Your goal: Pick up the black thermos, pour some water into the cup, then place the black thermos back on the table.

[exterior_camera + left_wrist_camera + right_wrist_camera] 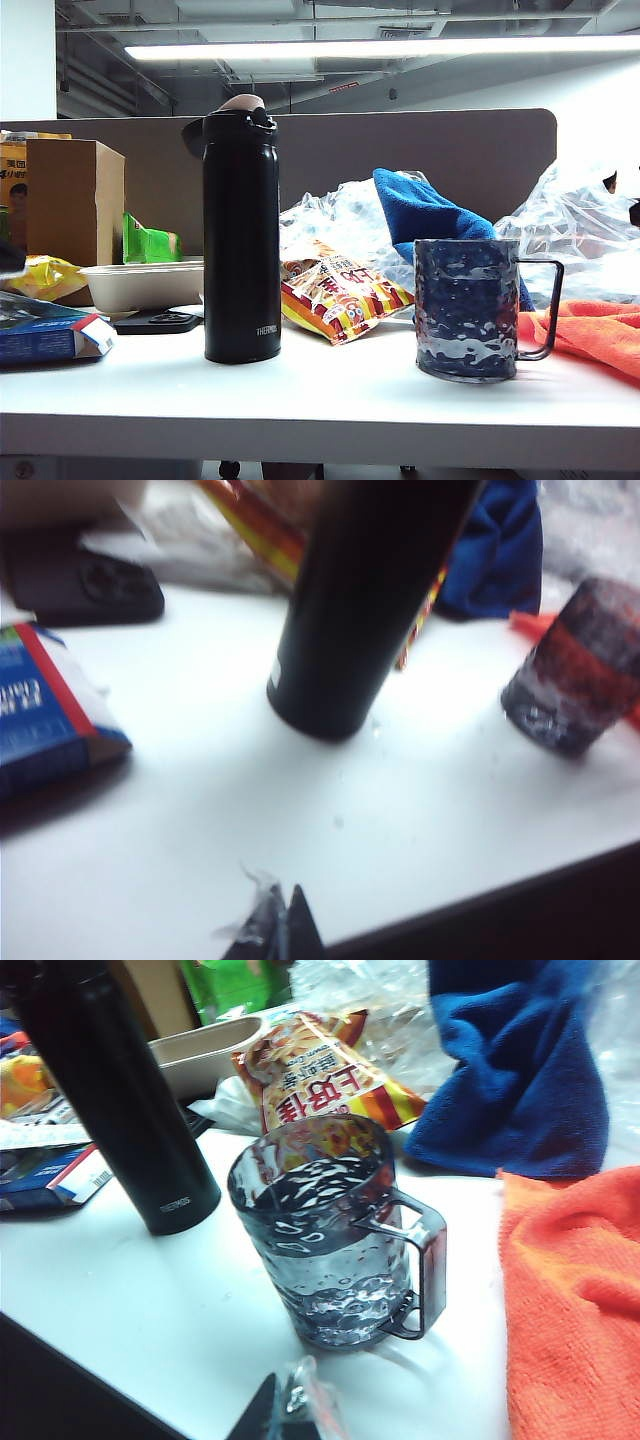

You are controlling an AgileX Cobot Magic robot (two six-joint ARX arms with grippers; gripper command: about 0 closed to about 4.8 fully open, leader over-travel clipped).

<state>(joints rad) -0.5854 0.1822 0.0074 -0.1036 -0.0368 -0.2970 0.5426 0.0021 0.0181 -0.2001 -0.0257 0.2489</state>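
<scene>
The black thermos [241, 230] stands upright on the white table [330, 395], left of centre, lid open; it also fills the left wrist view [360, 610] and shows in the right wrist view [110, 1090]. The dimpled dark blue cup [467, 310] stands to its right, handle pointing right; the cup [322, 1230] holds some water, and the cup [575, 665] shows upright on the table from the left wrist too. My left gripper [282, 920] is shut, empty, over the front edge, well short of the thermos. My right gripper [285, 1410] is shut and empty, just in front of the cup. Neither gripper shows in the exterior view.
A snack bag [335, 290] lies between thermos and cup. Behind are a blue towel [430, 215], clear plastic wrap [580, 225], a beige bowl [140, 285] and a cardboard box [75, 200]. An orange cloth [590, 335] lies right of the cup, a blue carton [45, 335] at left.
</scene>
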